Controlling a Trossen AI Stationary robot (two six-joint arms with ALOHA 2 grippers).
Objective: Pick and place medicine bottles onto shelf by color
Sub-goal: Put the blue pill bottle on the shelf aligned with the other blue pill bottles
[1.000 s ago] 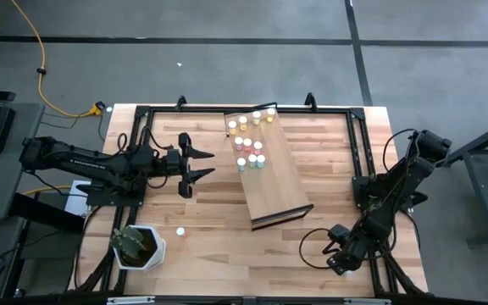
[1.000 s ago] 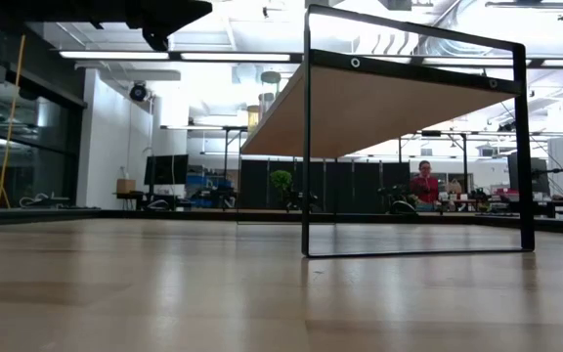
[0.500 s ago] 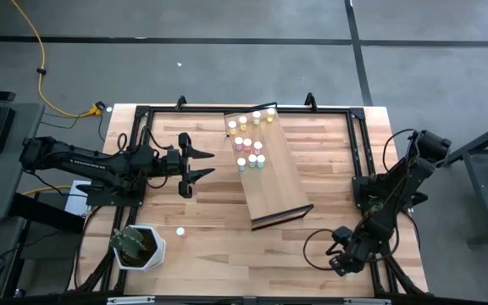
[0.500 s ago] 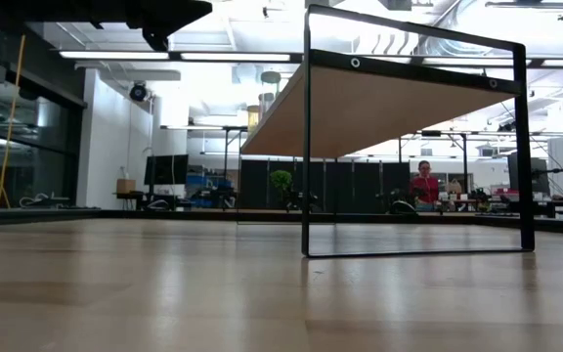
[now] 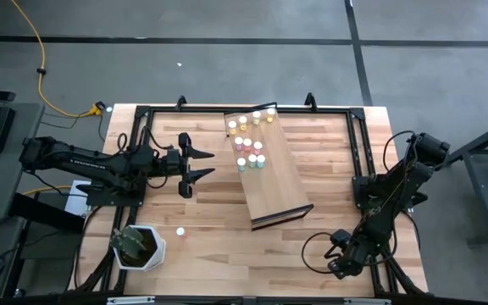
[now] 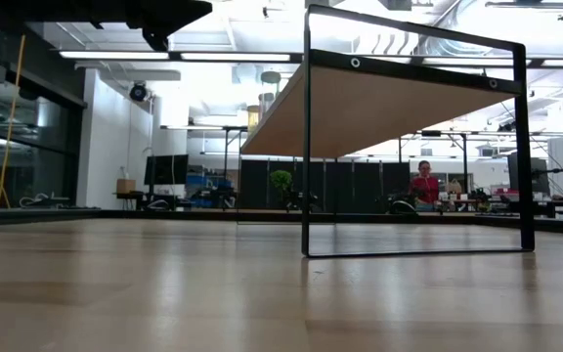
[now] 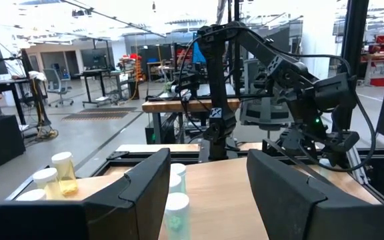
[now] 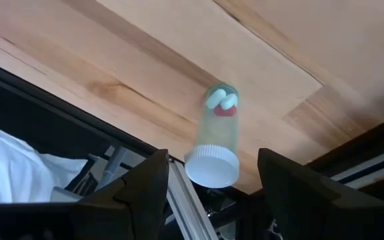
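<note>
Only the right arm has moved since a moment ago: its wrist has drifted slightly over the near right corner of the table point(image 5: 210, 212), while everything else looks as before.

Most of the medicine bottles point(image 5: 248, 142) stand in a loose cluster on the far end of the shelf point(image 5: 278, 182), which lies diagonally in the middle of the table. Yellow ones are nearest the far edge, then pink ones, then teal ones. In the low view the shelf shows as a sloped board in a dark frame. One small bottle point(image 5: 180, 230) stands alone on the table, near the white plant pot point(image 5: 138, 246).

A greenish bottle point(image 8: 217, 143) with a white cap stands upright on the wood near the table's edge, in the right wrist view. It is in line with the gap between the two dark fingers point(image 8: 145, 193), which stand wider than the bottle and do not press on it. So the right gripper point(image 5: 335, 257) is released, holding nothing.

The left gripper point(image 5: 202, 163) hovers just beside the bottle end of the shelf, fingers spread and empty.

A person point(image 6: 424, 186) in a red top sits far behind the table.
</note>
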